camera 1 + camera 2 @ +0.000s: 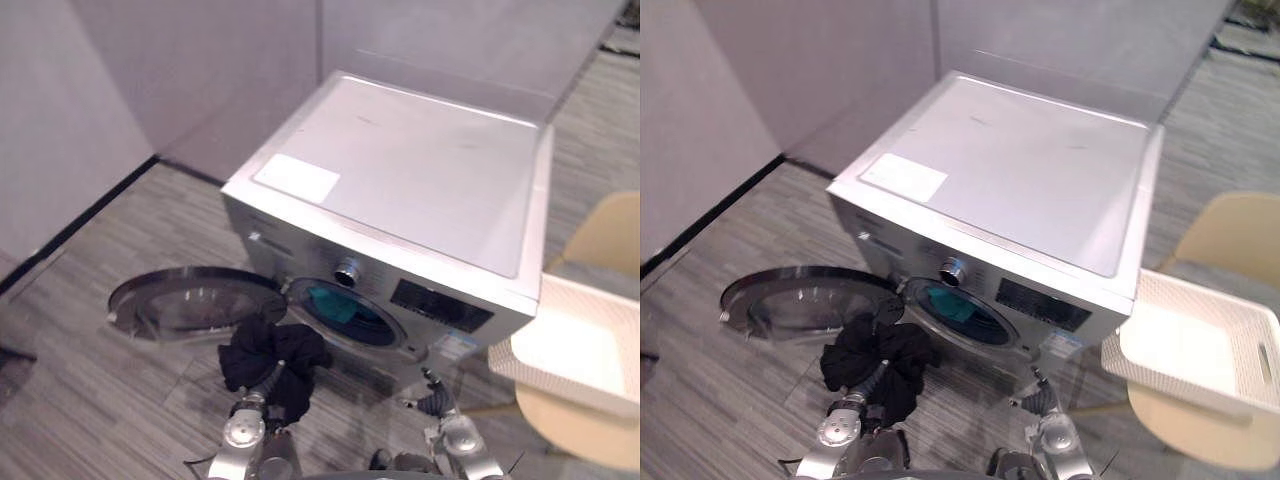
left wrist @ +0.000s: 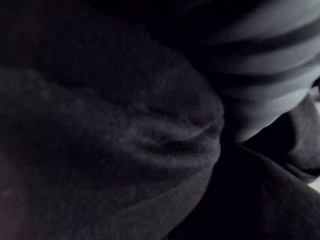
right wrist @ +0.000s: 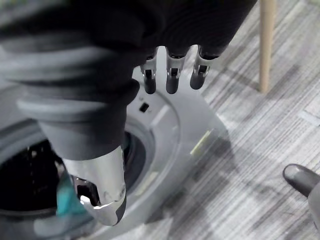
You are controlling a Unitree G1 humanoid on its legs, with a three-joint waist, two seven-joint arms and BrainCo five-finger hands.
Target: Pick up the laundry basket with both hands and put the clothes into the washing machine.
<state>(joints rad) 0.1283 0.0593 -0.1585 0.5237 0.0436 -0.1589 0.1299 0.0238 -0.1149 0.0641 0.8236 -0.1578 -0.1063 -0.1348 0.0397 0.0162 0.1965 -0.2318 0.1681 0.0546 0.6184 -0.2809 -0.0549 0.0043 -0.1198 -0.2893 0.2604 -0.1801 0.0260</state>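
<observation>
A bunched black garment [image 1: 270, 355] hangs in the air just in front of the silver washing machine [image 1: 420, 170], below the left side of its round drum opening [image 1: 340, 312]. My left hand [image 2: 260, 60] is buried in that garment, and dark cloth covers all but its ribbed cover. A teal garment [image 1: 335, 303] lies inside the drum. The machine's round door [image 1: 195, 300] is swung wide open to the left. My right hand [image 1: 435, 400] hangs open and empty to the right of the opening, its fingers [image 3: 171, 80] straight and pointing at the machine's front.
A white laundry basket [image 1: 575, 345] rests on a beige chair [image 1: 600, 240] right of the machine. Grey partition walls stand behind and to the left. The floor is grey striped carpet. A chair leg [image 3: 266, 45] stands past my right hand.
</observation>
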